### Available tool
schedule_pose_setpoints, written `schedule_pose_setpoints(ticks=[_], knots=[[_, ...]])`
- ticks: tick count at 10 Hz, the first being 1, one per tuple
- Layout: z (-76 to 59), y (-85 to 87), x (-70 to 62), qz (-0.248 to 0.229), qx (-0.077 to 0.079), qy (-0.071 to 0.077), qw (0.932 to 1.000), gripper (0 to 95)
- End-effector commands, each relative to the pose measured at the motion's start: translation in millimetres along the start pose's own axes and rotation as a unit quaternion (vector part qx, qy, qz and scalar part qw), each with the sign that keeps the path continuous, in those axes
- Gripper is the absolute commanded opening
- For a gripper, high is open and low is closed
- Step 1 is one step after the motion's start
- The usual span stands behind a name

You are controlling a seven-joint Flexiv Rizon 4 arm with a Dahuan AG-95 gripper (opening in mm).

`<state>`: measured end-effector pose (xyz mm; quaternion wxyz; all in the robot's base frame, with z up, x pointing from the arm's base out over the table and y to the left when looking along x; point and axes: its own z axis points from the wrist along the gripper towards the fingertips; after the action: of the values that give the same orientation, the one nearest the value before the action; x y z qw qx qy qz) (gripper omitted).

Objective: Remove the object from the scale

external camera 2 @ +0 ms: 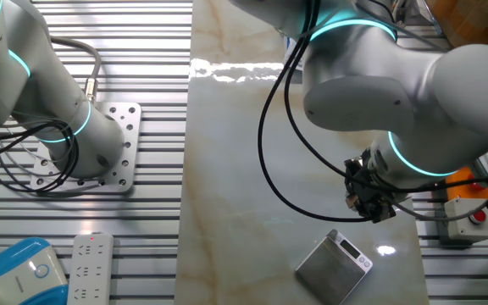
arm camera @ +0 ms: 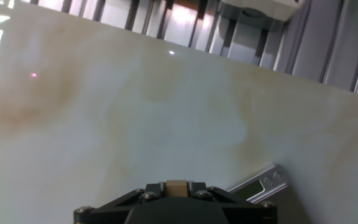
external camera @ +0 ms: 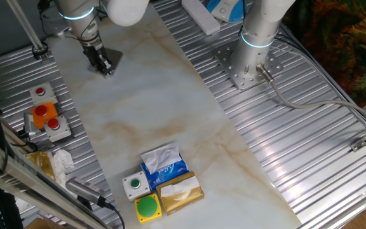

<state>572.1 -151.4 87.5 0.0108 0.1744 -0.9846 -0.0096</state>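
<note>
My gripper (arm camera: 177,188) is shut on the object (arm camera: 177,185), a small tan-brown nugget clamped between the black fingertips. In the other fixed view the gripper (external camera 2: 371,203) hangs a little above the marble tabletop, up and to the right of the scale (external camera 2: 333,267), a small flat grey platform whose top is bare. In the hand view a corner of the scale (arm camera: 263,185) shows at the lower right, beside the gripper. In one fixed view the gripper (external camera: 103,63) is at the far left of the marble top, and I can make out the scale there.
A blue tissue pack (external camera: 164,166), a yellow-brown tissue box (external camera: 182,193), a white box with a green button (external camera: 135,184) and a yellow box with a green button (external camera: 148,207) stand near the front edge. Two grey boxes and an orange one, each with a red button (external camera: 48,119), are at the left. A second arm's base (external camera: 246,63) stands at the right.
</note>
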Motion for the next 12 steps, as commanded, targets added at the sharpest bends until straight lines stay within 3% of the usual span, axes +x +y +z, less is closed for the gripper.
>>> schedule_pose_setpoints(ticks=[1, 3, 8, 12], knots=[[0.8, -0.5, -0.7, -0.001, 0.000, 0.001, 1.0000, 0.0], [0.4, 1.9, -1.5, 0.007, -0.003, 0.003, 1.0000, 0.0], [3.7, 46.0, -14.4, 0.057, -0.003, 0.008, 0.9983, 0.0], [20.5, 72.3, -7.0, 0.087, 0.000, -0.001, 0.9962, 0.0]])
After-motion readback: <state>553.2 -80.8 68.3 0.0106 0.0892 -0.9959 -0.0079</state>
